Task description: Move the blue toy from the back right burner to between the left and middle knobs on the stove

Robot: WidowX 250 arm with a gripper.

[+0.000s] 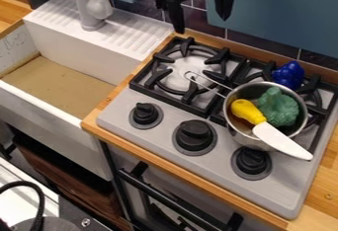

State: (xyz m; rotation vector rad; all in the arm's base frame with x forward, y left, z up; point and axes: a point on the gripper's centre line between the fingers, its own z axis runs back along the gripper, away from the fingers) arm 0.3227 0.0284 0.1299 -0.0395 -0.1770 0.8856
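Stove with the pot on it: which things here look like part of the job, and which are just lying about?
Likely in the job:
- Gripper, open and empty, above the stove's back edge
- Pot on the right burner
- Green toy and yellow-and-white toy in it

Probably just about:
- Blue toy behind the pot
- Black cable, lower left

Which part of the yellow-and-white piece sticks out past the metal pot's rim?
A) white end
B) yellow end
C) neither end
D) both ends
A: the white end extends over the rim of the metal pot, while the yellow end sits inside the rim beside the green piece.
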